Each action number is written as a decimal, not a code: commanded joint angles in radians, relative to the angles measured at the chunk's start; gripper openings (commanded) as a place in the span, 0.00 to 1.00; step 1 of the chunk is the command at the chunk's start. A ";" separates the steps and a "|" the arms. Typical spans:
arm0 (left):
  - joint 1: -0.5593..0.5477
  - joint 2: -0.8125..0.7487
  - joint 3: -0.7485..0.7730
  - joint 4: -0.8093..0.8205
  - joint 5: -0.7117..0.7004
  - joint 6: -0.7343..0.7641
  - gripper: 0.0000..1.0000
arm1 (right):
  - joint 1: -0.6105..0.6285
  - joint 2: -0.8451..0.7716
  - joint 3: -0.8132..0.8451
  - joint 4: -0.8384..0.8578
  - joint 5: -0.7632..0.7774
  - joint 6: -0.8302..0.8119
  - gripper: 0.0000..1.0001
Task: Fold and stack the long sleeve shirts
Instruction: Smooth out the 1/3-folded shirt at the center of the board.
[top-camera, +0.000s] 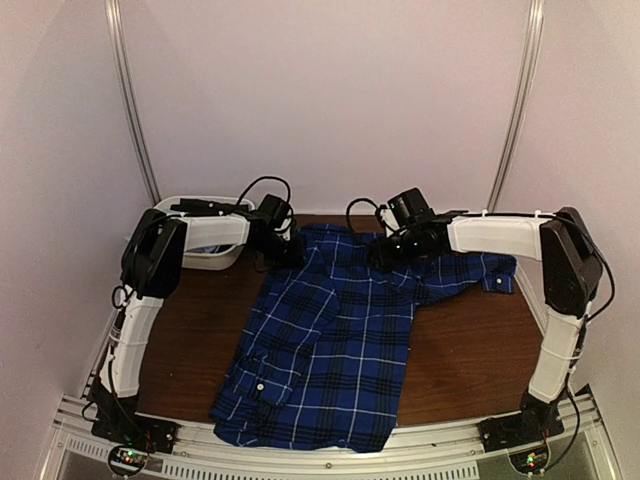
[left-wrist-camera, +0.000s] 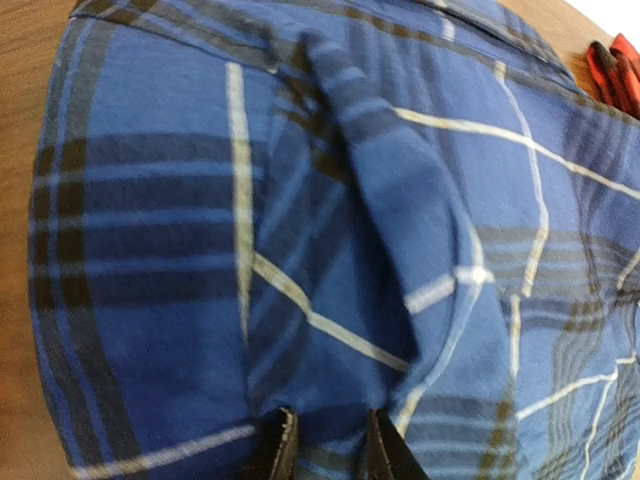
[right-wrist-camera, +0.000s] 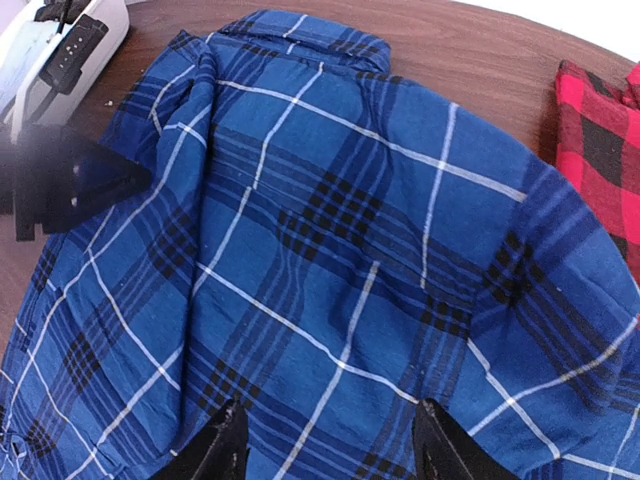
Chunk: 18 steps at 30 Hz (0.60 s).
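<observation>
Blue plaid shirt (top-camera: 330, 340) spread beneath both arms
Left gripper (left-wrist-camera: 330, 432) is part open just over it; right gripper (right-wrist-camera: 330, 445) hangs just above the cloth, fingers spread wide

place: robot test booth, lab-like | wooden table (top-camera: 470, 350) is enclosed behind and beside by plain white walls (top-camera: 330, 90) | metal poles (top-camera: 133, 100) are set at its far corners | slotted aluminium rail (top-camera: 430, 445) is fixed along its near edge

Shirt (top-camera: 330, 350) spread on table (top-camera: 470, 340), second shirt (right-wrist-camera: 600, 140) beside it, bin (top-camera: 215, 258) far left.
</observation>
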 joint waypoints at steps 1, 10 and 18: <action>0.049 0.071 0.074 0.011 -0.036 -0.006 0.25 | -0.038 -0.113 -0.077 0.055 0.033 0.030 0.58; 0.092 0.180 0.248 -0.049 -0.047 0.001 0.25 | -0.202 -0.293 -0.277 0.100 0.069 0.076 0.60; 0.135 0.214 0.287 -0.057 -0.048 -0.033 0.25 | -0.493 -0.433 -0.450 0.116 0.034 0.114 0.65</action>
